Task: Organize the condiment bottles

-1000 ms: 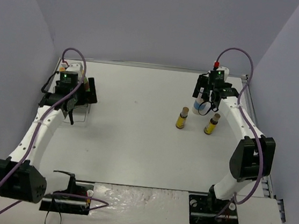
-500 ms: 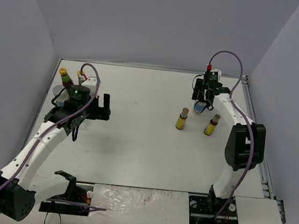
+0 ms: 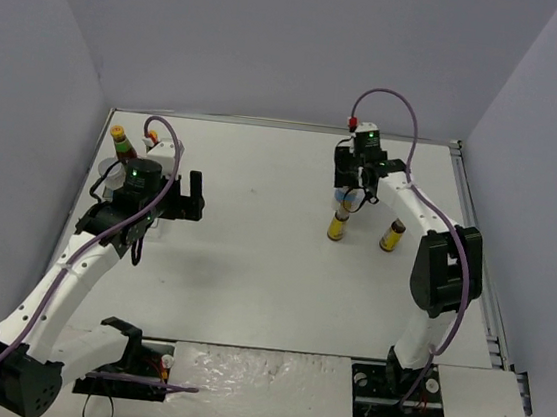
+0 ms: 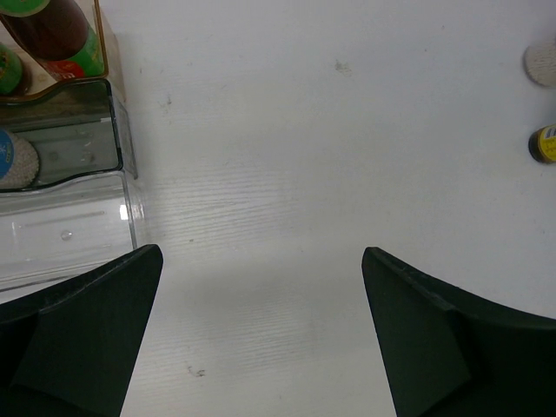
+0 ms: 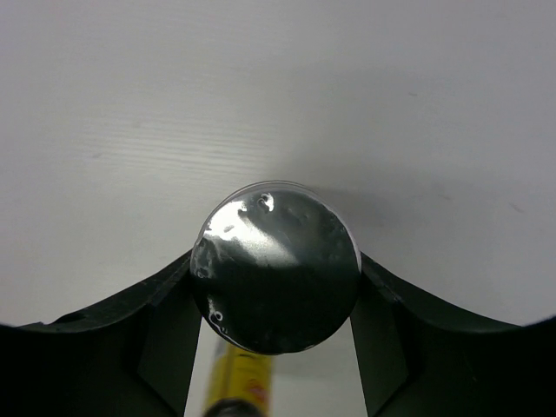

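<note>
My right gripper (image 5: 276, 271) is shut on a silver-lidded jar (image 5: 276, 261), one finger pressed to each side of it. It hangs above the table, over a yellow bottle (image 5: 236, 384). From above, the right gripper (image 3: 349, 196) hovers just behind that yellow brown-capped bottle (image 3: 337, 226). A second yellow bottle (image 3: 392, 236) stands to its right. My left gripper (image 4: 261, 261) is open over bare table, right of the clear tray (image 4: 78, 230). In the tray stand two dark orange-capped bottles (image 3: 118, 140) and a blue-labelled jar (image 4: 13, 161).
The tray (image 3: 112, 171) sits by the left wall. The left gripper (image 3: 191, 197) is just right of it. A purple cable loops above each wrist. Grey walls close the table on three sides.
The right gripper has shut on the jar and carried it left, over the yellow bottle. The left arm has pulled away from the tray towards the middle.
</note>
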Robot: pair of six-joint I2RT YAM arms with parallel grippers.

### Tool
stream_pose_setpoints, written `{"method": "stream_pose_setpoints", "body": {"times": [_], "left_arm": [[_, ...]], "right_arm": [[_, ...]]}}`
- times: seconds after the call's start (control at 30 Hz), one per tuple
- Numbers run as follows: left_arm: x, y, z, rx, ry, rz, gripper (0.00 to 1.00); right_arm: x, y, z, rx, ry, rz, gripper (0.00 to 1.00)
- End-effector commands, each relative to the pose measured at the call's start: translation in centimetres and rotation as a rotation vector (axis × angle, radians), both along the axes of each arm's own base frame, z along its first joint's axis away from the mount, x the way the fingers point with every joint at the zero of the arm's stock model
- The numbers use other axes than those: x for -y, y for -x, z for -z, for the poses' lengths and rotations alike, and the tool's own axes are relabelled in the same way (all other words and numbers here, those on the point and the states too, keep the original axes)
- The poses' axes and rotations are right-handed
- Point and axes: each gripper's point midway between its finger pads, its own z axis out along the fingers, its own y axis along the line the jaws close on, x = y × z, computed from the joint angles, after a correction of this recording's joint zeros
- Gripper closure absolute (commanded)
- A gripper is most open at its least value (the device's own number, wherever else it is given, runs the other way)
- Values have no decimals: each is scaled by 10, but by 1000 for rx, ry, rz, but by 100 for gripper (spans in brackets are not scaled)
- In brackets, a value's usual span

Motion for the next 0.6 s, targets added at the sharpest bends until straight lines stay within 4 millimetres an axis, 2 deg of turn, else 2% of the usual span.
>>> {"method": "stream_pose_setpoints", "body": {"times": [0.0, 0.13, 0.23, 0.27, 0.4, 0.57], "left_arm": [[-3, -8, -39, 160, 16, -12, 3], [-5, -5, -46, 207, 30, -18, 3], [-5, -1, -49, 225, 38, -14, 3], [-5, -1, -50, 231, 40, -11, 3], [-2, 3, -50, 244, 54, 8, 3], [3, 7, -47, 251, 73, 36, 3]], "right_arm": [[-117, 22, -105, 236, -141, -317, 80], [-177, 59, -108, 227, -170, -456, 78], [-208, 79, -99, 202, -177, -530, 77], [-211, 80, -95, 194, -174, -537, 76], [-244, 108, -76, 159, -154, -615, 74], [-258, 122, -51, 123, -105, -661, 67]]}}
